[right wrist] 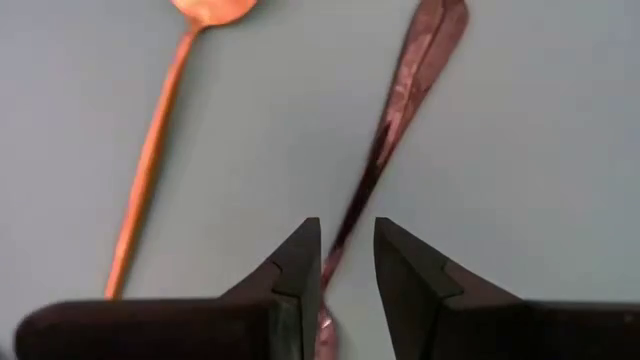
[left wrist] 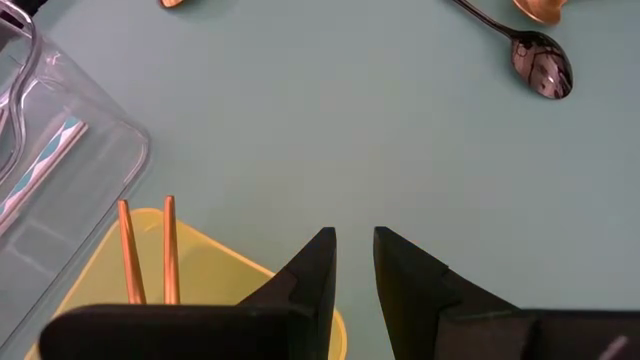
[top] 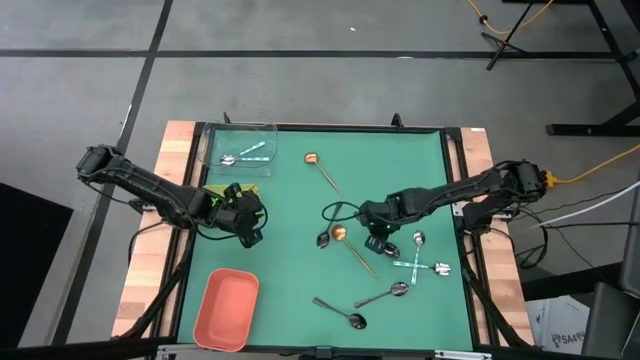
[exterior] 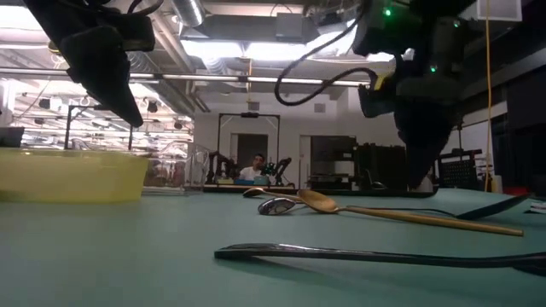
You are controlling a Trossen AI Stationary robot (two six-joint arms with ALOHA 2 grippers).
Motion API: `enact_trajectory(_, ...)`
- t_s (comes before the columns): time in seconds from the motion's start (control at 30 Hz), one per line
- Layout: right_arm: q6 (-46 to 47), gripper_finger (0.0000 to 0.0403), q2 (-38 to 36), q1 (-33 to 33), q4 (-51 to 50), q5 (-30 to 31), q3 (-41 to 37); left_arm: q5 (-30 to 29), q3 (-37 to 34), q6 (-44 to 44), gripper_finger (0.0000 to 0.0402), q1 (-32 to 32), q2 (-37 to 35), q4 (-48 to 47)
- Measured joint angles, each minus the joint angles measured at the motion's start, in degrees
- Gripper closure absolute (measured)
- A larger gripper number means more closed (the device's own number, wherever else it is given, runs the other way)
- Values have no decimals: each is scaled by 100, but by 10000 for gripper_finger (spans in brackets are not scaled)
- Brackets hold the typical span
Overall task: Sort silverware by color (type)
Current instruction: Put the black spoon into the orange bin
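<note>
The silverware lies spread over the green mat. My right gripper points down at the mat's middle right, open by a narrow gap. Its fingers are still a little above a dark spoon's thin handle, which lies flat on the mat. A copper spoon lies beside it. My left gripper hangs open and holds nothing over a corner of the yellow-green tray, which holds two copper handles.
A clear tray with silver spoons stands at the far left, a salmon tray at the near left. On the mat lie another copper spoon, dark spoons and silver spoons.
</note>
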Motion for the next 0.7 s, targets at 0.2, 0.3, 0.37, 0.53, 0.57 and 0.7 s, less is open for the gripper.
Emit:
enact_trajectory(0.2, -1, 317, 0, -9, 111, 318, -141, 2, 0, -4, 337, 1, 0, 11)
enact_trajectory(0.3, 39, 317, 23, -11, 192, 331, -142, 2, 0, -2, 337, 2, 0, 22)
enact_trajectory(0.37, 190, 317, 46, -9, 220, 356, -142, 2, 0, -4, 337, 2, 0, 26)
enact_trajectory(0.53, 281, 317, 222, -9, 331, 310, -142, 2, 0, -4, 337, 2, 0, 44)
enact_trajectory(0.57, 280, 317, 249, -9, 343, 306, -142, 4, 0, -4, 337, 2, 0, 59)
enact_trajectory(0.7, 281, 317, 416, -9, 334, 257, -140, 4, 0, -2, 337, 2, -2, 97)
